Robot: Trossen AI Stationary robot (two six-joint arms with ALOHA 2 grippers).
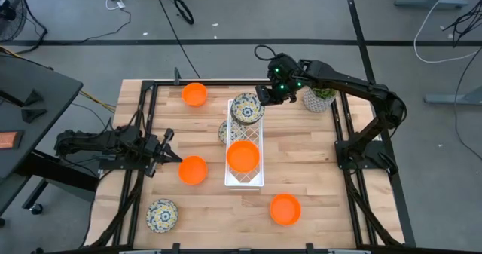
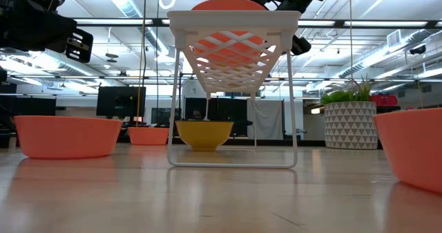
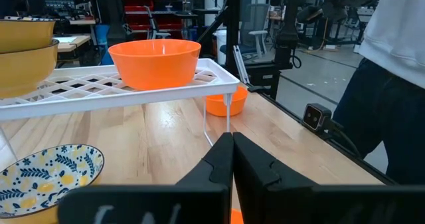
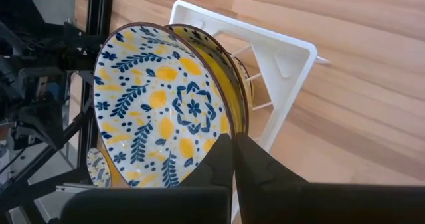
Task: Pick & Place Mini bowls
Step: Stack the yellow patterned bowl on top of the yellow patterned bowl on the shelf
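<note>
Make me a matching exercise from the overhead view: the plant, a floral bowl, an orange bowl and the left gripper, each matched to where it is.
Column one:
1. potted plant
2. lone floral bowl
3. middle orange bowl
4. left gripper

Column two:
A. on top of the white rack
B. far right part of the table
C. near left corner of the table
D. left side of the table, fingers shut, next to another orange bowl

Pairs: 1-B, 2-C, 3-A, 4-D
</note>
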